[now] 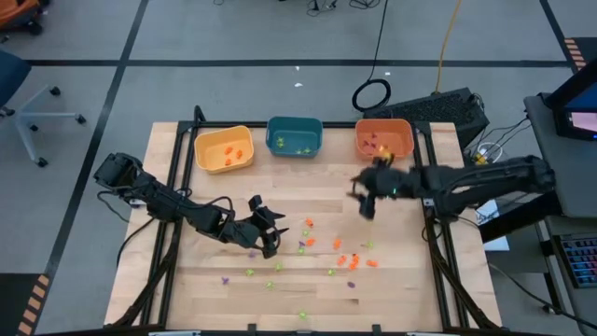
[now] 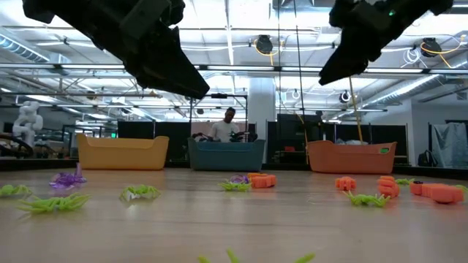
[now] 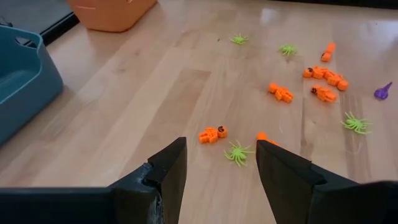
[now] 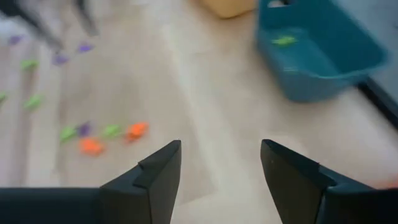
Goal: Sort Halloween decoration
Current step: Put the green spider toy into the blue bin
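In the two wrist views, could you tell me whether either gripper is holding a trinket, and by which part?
Nothing is held: the left gripper and the right gripper both stand open and empty above the table.

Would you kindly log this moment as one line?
left gripper: open, over trinkets | right gripper: open, empty, near orange bin

3 bins (image 1: 295, 136) behind trinkets (image 1: 347, 261) scattered on table (image 1: 410, 299).
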### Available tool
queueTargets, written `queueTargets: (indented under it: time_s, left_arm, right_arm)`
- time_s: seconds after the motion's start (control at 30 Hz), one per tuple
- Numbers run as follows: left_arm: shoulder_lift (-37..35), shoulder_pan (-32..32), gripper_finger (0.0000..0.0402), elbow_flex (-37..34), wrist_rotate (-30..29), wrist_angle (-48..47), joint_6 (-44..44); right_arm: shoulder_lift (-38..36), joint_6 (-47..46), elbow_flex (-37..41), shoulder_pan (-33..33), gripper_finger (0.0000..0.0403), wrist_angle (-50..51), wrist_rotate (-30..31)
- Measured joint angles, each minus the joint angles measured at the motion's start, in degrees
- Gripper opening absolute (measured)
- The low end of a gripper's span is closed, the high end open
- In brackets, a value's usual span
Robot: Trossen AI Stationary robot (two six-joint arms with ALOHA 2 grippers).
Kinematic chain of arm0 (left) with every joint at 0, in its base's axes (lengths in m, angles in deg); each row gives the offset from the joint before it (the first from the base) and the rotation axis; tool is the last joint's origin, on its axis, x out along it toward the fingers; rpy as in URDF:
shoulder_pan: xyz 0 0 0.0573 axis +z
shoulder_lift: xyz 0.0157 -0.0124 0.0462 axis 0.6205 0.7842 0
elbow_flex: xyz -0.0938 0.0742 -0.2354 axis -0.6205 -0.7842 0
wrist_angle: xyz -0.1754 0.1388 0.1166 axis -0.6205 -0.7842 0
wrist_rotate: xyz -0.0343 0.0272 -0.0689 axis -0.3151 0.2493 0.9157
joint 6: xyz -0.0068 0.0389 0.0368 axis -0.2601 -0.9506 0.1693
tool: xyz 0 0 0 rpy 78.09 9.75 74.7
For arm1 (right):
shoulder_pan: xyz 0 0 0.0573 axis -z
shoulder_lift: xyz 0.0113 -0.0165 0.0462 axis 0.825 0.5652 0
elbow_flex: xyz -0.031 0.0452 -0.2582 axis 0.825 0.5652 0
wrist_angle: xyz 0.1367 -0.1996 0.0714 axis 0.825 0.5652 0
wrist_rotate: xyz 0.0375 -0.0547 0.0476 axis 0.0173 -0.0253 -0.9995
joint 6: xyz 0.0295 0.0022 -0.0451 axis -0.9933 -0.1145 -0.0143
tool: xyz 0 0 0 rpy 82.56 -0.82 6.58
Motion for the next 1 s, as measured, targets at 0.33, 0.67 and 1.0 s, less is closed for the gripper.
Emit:
queueTargets:
  time_s: [0.33,0.67,1.0]
  left_arm:
    - [0.0,-4.6,0.0191,0.0,5.9,0.1,3.4]
    - [0.0,-10.2,0.0191,0.0,0.9,1.2,8.2]
    - [0.0,-12.6,0.0191,0.0,-3.2,7.2,8.6]
  right_arm:
    - [18.0,-5.8,0.0,-21.2,0.0206,-11.3,12.5]
    - [33.4,-9.0,0.0,-31.6,0.0206,-30.4,12.6]
    - [38.3,-8.5,-2.0,-39.7,0.0205,-34.6,12.5]
